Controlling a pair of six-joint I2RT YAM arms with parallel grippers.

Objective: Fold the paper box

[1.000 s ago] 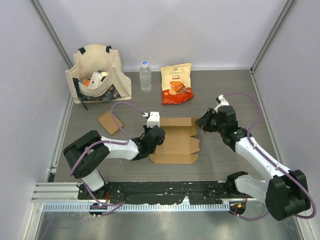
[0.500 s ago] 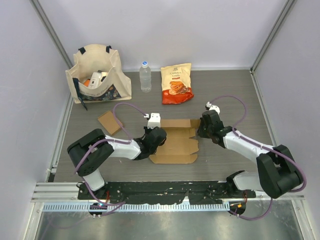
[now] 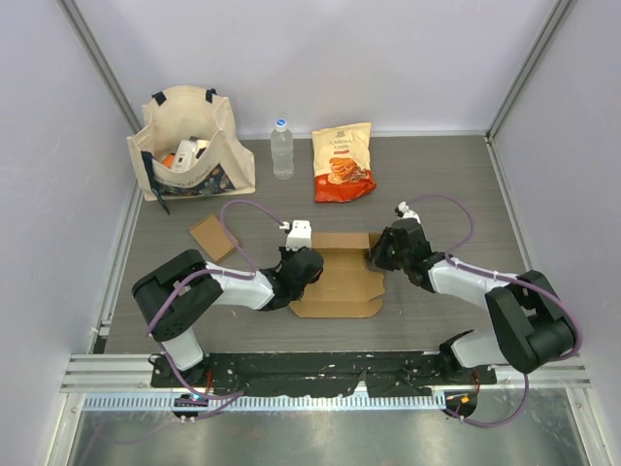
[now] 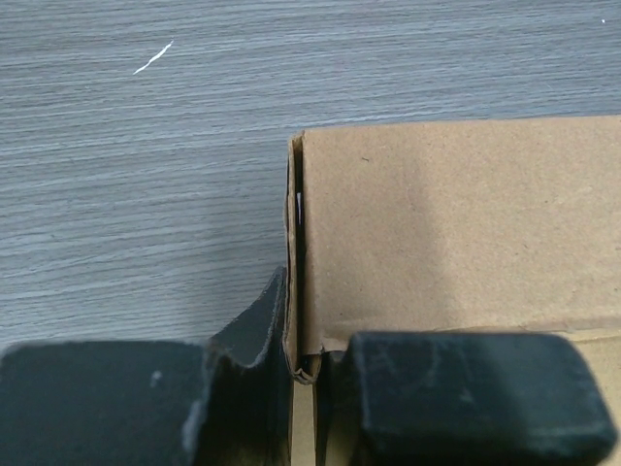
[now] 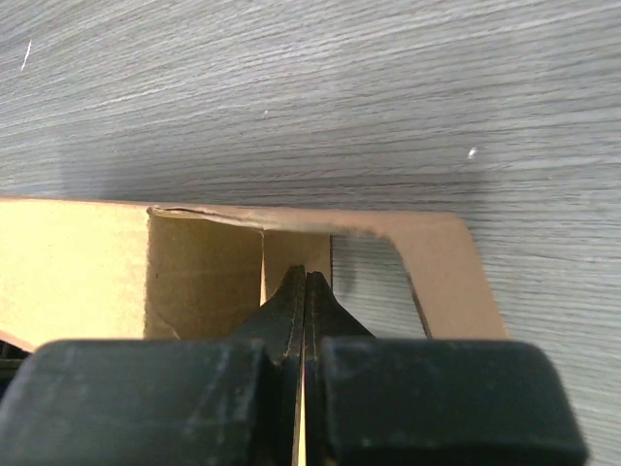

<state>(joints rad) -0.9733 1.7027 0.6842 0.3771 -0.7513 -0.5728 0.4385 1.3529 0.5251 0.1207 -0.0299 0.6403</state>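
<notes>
We see the cardboard box (image 3: 342,282) lying mostly flat on the tabletop (image 3: 437,184), btwn the two arms. The left tool (image 4: 309,335) sits at the box's left edge. In its wrist cam the jaws are closed down on a thin cardboard flap seen edge-on, w/ one finger on the tabletop side of that edge and the other over the box's brown panel. The right tool (image 5: 306,286) is at the box's far right corner. Its jaws are shut w/ nothing caught btwn them, so it is not gripping a flap of the box. Just past those fingertips the box shows a short folded panel and a notched tab, w/ grey tabletop visible through the cut-out. Beyond the box's far edge, apart from it, lies an orange chips bag (image 3: 342,163). A clear water bottle (image 3: 282,148) stands upright beyond the box and a bit left of the chips. Farther off the box's far left corner stands a cream tote bag (image 3: 189,146) w/ items inside; we can't tell what they are. A small flat cardboard piece (image 3: 211,237) lies to the left of the box, not touching it.
</notes>
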